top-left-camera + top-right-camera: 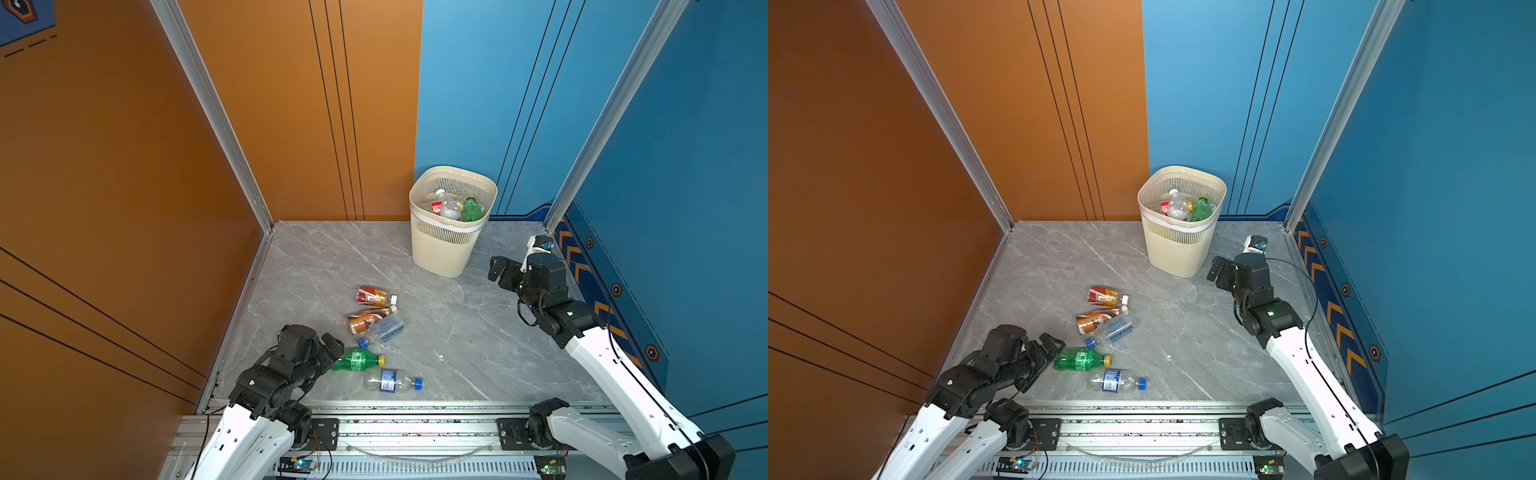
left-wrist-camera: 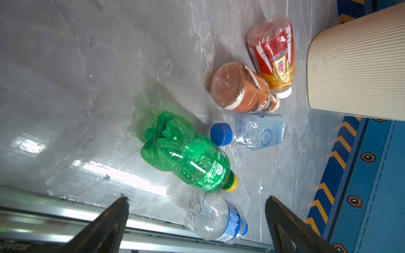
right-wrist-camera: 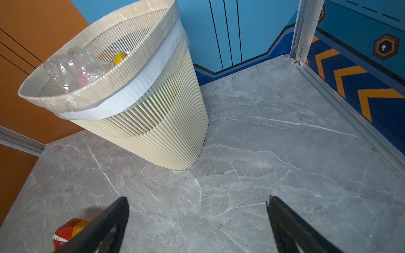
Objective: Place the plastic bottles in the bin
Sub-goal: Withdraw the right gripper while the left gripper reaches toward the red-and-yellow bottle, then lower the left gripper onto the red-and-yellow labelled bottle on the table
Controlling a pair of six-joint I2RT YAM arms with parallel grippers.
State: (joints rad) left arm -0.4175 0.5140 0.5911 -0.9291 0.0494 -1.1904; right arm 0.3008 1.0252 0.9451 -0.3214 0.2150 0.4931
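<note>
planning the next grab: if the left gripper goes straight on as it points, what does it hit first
Most likely the green bottle, right ahead of the open left gripper; depth is unclear.

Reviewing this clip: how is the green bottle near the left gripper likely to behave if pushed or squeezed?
The green bottle lies on its side on the glossy tabletop, so a push would probably roll or skid it. It looks empty, so likely light. Its base looks crumpled, so the wall may buckle under the jaws.

Your left tool (image 1: 336, 348) hangs low near the front, jaws spread wide and empty. Your right tool (image 1: 497, 269) sits higher, extended far forward, jaws equally wide, holding nothing.
</note>
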